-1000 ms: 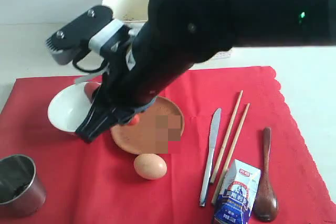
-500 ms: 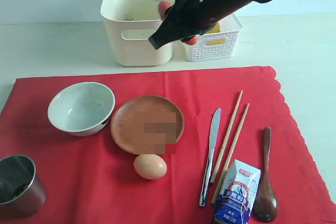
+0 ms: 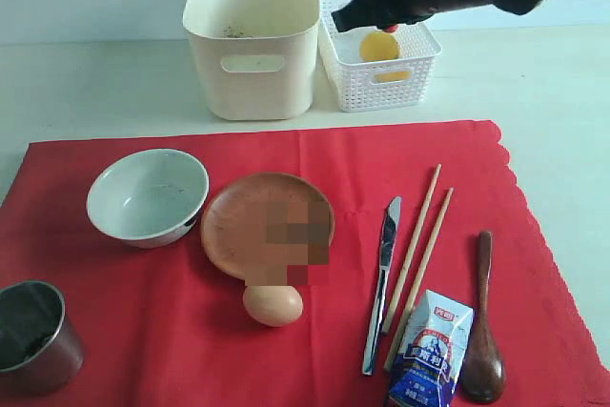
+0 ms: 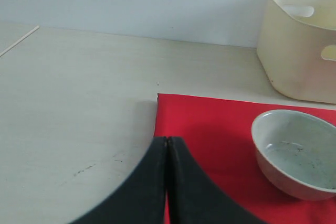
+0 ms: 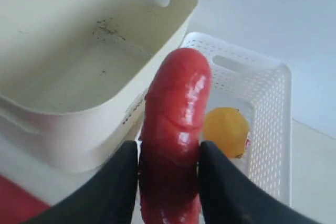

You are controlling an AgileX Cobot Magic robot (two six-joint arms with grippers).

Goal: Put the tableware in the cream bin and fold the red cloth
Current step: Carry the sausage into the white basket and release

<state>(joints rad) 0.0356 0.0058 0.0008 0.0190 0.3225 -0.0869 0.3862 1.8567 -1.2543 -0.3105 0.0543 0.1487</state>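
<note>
Left tool (image 4: pixel 167 182) pinched shut, empty, near the red cloth (image 3: pixel 172 340) corner. On the limp cloth: steel cup (image 3: pixel 33 335) (cut off at frame edge), bowl (image 3: pixel 148 195) and brown plate (image 3: pixel 253 216) (patch blurred), probably rigid, rim-graspable; knife (image 3: pixel 381 283), chopsticks (image 3: pixel 419 245) and spoon (image 3: pixel 483 331) lie flat, likely slippery. Right tool (image 5: pixel 169 182) clamps a sausage (image 5: pixel 176 119) above the lattice basket (image 3: pixel 419 83), beside the cream bin (image 3: pixel 253 40).

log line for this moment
right claw: holding sausage above white basket rim | left claw: shut, empty | tableware: all on red cloth
</note>
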